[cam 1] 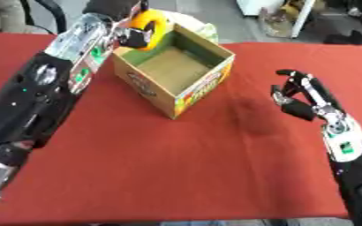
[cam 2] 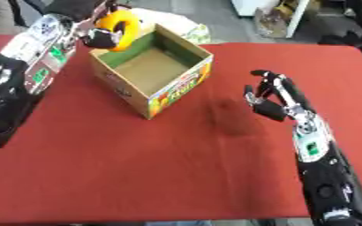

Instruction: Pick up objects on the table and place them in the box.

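An open cardboard box [cam 1: 202,82] with a printed front stands on the red table, its inside bare. My left hand [cam 1: 135,37] is raised at the box's far left corner, fingers curled round a yellow-orange ring-shaped object [cam 1: 153,24] held above the rim. My right hand [cam 2: 273,99] hovers over the cloth right of the box, fingers relaxed and holding nothing.
The red tablecloth [cam 1: 176,167] covers the table down to its front edge. Behind the box lies something pale green and white [cam 2: 192,27]. Floor clutter and a white post [cam 1: 301,17] stand beyond the far edge.
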